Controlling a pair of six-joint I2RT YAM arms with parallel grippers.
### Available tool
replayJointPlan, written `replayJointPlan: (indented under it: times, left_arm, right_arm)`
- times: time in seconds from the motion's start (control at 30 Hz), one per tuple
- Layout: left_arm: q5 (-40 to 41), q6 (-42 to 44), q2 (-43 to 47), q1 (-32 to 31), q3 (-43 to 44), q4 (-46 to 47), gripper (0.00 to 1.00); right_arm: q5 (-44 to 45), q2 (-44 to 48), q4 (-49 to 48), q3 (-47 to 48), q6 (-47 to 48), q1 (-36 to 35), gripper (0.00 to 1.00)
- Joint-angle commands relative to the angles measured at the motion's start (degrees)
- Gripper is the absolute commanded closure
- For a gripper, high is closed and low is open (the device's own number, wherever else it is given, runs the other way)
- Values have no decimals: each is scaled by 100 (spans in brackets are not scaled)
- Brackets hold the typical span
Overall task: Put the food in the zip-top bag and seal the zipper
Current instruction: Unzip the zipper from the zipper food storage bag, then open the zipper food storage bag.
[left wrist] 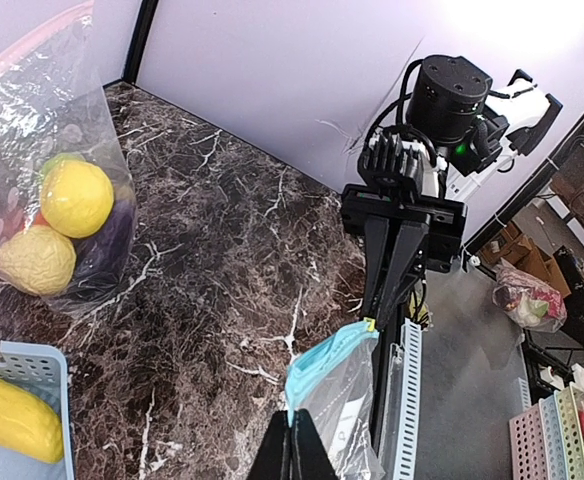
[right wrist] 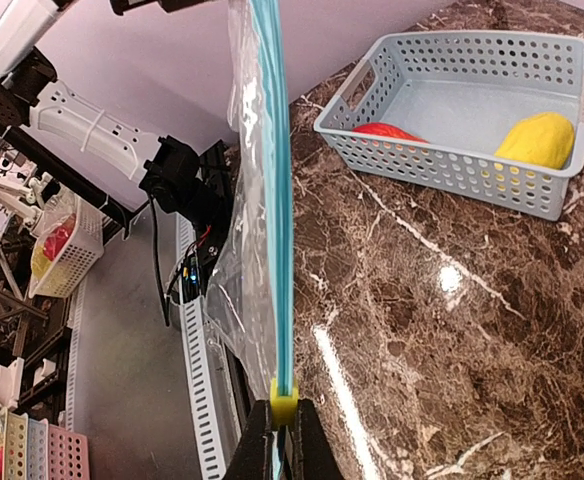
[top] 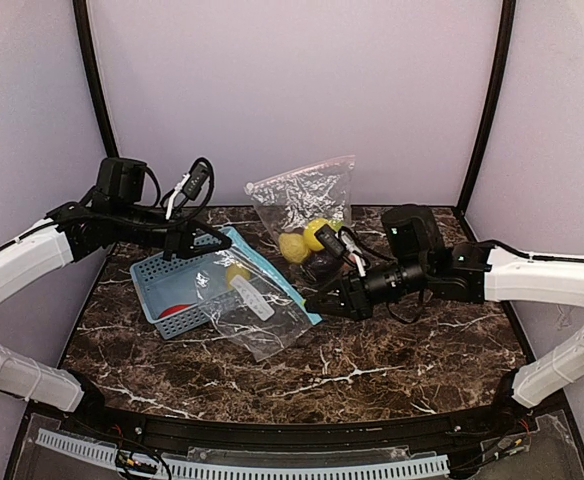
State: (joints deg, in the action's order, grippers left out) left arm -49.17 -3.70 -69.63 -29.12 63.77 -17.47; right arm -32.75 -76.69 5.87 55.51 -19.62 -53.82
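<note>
A light-blue perforated basket (top: pixel 154 272) sits on the dark marble table (top: pixel 392 365), just beneath the left gripper (top: pixel 226 243) and well to the left of the right gripper (top: pixel 312 306). Lilac walls (top: pixel 272 80) rise beyond both. A white slotted strip (top: pixel 272 467) lines the table's near edge.

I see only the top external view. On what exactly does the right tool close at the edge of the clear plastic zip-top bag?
Observer: The right tool is shut on the small yellow slider of the blue zipper strip.
Operator: And the left tool?
Observer: The left tool is shut on the other end of that strip.
Operator: The yellow fruit seen through the bag, is it inside?
Observer: No, the yellow toy fruit lies in the light-blue perforated plastic basket, beside a red piece.
</note>
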Motion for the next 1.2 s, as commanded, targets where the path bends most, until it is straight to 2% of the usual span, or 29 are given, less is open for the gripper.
replayJointPlan:
  times: [0.0,0.33,0.47,0.53,0.7,0.8,0.87,1.0,1.17]
  left_arm:
    - [202,100,186,175,205,-21,99]
    - [41,103,203,206,211,22,99]
    - [-379,34,149,212,168,110,99]
    - [-691,-32,39,183,177,94,99]
    - [-894,103,-82,-237,234,-190,99]
    - [-954,130,-137,-512,302,-333,99]
    - [-991,116,-191,-690,317,-401,99]
    - [-1068,75,-289,-911,320,-408,99]
    - [-1114,63,-361,-991,372,-410,99]
  right_arm:
    - [-47,173,576,-266,-48,25,100]
    - [-122,237,654,-356,-12,21,100]
    - [-126,306,665,-299,10,19,100]
    - [-108,350,660,-202,14,21,93]
    - [178,392,562,151,57,21,58]
    - [353,374,382,290,86,21,46]
    - [428,316,286,380,142,25,42]
    - [654,162,159,521,238,21,41]
    - [540,-17,91,677,335,21,41]
